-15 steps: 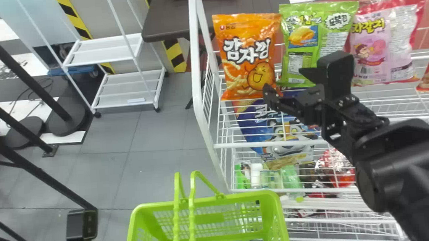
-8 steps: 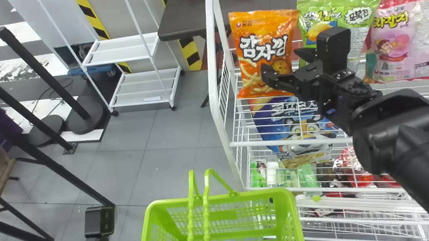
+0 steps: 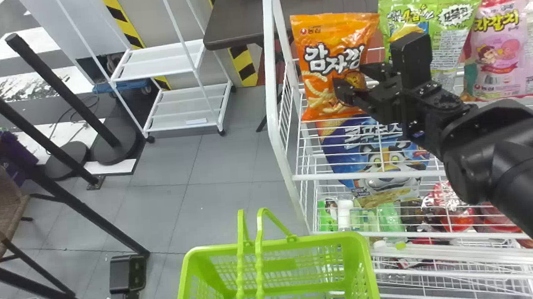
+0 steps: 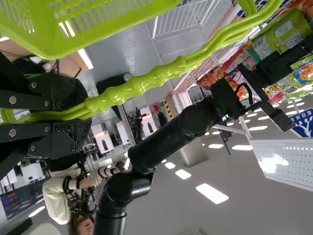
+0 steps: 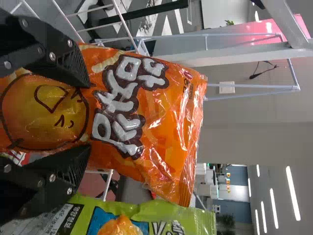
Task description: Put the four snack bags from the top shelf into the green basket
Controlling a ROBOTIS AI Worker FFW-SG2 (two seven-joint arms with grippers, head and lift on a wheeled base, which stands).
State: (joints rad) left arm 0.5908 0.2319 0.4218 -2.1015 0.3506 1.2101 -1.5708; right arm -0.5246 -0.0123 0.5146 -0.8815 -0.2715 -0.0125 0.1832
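Observation:
My right gripper (image 3: 352, 84) stands open at the lower right part of the orange snack bag (image 3: 331, 68) on the top shelf. In the right wrist view, the fingers of the right gripper (image 5: 85, 115) are spread over the orange bag (image 5: 156, 117), wide apart. A green bag (image 3: 457, 34) and a pink bag (image 3: 497, 55) stand to its right; a sliver of another is at the edge. The green basket (image 3: 297, 243) is at the bottom. Beside it is my left gripper (image 3: 127, 286); in its wrist view the left gripper (image 4: 87, 115) is shut on the basket handle (image 4: 146, 83).
The white wire rack (image 3: 273, 120) has its upright just left of the orange bag. A blue bag (image 3: 381, 159) and other goods lie on lower levels. Behind are a dark table (image 3: 237, 23) and a white cart (image 3: 160, 63); black posts (image 3: 62, 94) stand at left.
The head view has swung left, so the scene sits farther right. Against the rack, my right gripper has moved left and up, from the bag's lower right corner nearer its middle.

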